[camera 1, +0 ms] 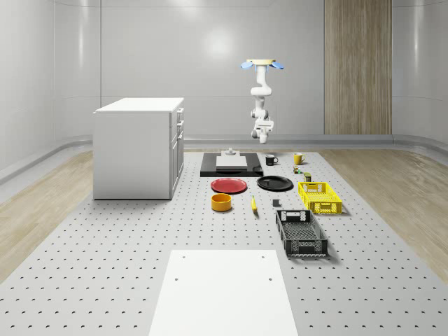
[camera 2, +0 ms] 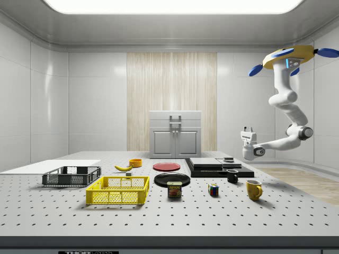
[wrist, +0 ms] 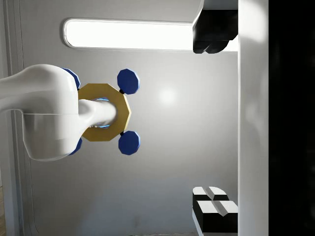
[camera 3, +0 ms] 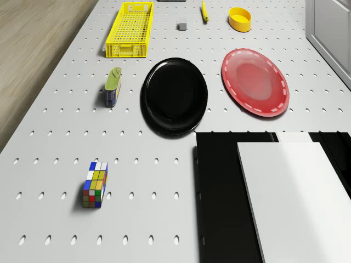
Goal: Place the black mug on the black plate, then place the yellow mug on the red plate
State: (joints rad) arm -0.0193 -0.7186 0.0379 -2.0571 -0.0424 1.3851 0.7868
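The black mug (camera 1: 271, 159) (camera 2: 232, 176) and the yellow mug (camera 1: 298, 158) (camera 2: 253, 189) stand upright on the perforated table, beside the black slab. Nearer the table's middle lie the black plate (camera 1: 274, 183) (camera 2: 172, 179) (camera 3: 174, 96) and the red plate (camera 1: 229, 185) (camera 2: 166, 166) (camera 3: 255, 82), both bare. The drone (camera 1: 260, 64) (camera 2: 288, 57) hovers high over the mug end of the table. Its arm hangs down and curls back, so my gripper (camera 1: 262, 133) (camera 2: 247, 131) (wrist: 211, 119) points upward, well above the black mug. It is open and holds nothing.
A black slab (camera 1: 231, 168) carries a white box. Around the plates are a yellow crate (camera 1: 320, 197), black crate (camera 1: 301, 233), yellow bowl (camera 1: 221, 202), banana (camera 1: 253, 204), tin can (camera 3: 113, 86) and Rubik's cube (camera 3: 95, 184). A white cabinet (camera 1: 140, 147) stands at the whole-scene view's left.
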